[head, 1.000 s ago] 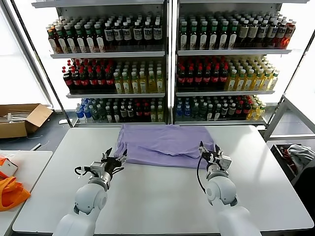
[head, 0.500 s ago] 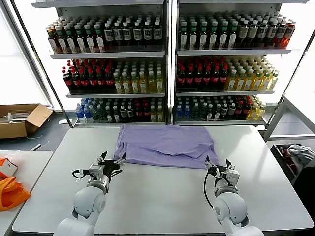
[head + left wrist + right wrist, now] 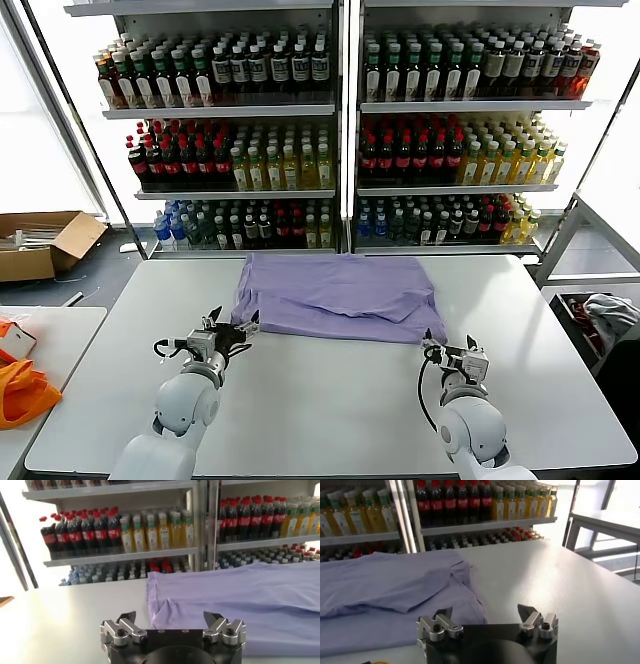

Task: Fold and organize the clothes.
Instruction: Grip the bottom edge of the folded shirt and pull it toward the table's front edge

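While the lavender T-shirt [image 3: 338,294] lies folded toward the surface's [image 3: 320,400] far edge, the left gripper [image 3: 228,334] and right gripper [image 3: 447,352] sit just off its near corners, jaws apart, empty.

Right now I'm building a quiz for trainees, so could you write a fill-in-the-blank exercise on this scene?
1. The lavender T-shirt lies on the white ____.
2. The left gripper sits at the shirt's near-left corner with its fingers ____.
3. The right gripper, holding nothing, sits near the shirt's near-____ corner.
4. Behind the table stand shelves of ____.

Missing words: table; open; right; bottles
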`<action>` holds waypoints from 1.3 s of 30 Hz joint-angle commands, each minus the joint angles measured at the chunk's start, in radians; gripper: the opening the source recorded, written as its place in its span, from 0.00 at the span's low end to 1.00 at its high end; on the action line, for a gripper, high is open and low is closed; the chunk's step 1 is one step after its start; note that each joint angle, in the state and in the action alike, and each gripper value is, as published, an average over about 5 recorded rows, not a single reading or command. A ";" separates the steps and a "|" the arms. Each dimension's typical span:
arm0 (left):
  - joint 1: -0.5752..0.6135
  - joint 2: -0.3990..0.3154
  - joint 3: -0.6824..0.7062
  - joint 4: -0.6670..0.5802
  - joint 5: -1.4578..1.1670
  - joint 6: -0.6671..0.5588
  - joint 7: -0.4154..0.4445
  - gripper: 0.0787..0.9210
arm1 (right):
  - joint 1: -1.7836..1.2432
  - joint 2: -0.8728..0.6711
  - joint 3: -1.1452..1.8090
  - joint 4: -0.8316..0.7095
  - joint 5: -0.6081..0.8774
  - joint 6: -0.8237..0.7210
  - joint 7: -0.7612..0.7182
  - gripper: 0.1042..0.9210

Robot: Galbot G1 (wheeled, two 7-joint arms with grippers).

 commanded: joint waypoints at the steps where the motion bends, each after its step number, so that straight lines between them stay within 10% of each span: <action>1: -0.019 0.004 0.006 0.052 0.000 0.005 -0.001 0.88 | 0.001 -0.001 -0.004 -0.013 -0.007 -0.010 0.004 0.88; 17: -0.027 0.026 0.010 0.069 -0.035 0.050 0.011 0.85 | 0.024 0.002 -0.018 -0.065 -0.009 -0.012 -0.001 0.82; 39: 0.053 0.049 0.048 0.016 -0.004 0.070 0.029 0.10 | -0.017 0.005 -0.020 -0.057 -0.022 0.014 -0.049 0.06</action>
